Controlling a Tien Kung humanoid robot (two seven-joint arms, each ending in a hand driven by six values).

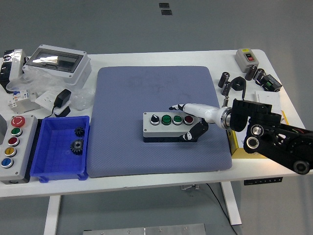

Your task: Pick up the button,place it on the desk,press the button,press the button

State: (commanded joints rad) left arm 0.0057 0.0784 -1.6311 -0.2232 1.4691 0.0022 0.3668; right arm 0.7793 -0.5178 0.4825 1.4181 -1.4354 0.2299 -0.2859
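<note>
The button box, grey with a black selector, two green buttons and a red one, rests flat on the blue mat, right of its middle. My right hand reaches in from the right over the box's right end. Its white fingers stretch out just above the box's back edge. The black thumb hangs by the front right corner. The fingers look spread and loose, not clamped on the box. The left arm is out of view.
A blue bin with two gears stands left of the mat, beside a grey control box with several coloured buttons. An enclosure, a plug and bags lie at back left. A small switch box and black parts lie at back right.
</note>
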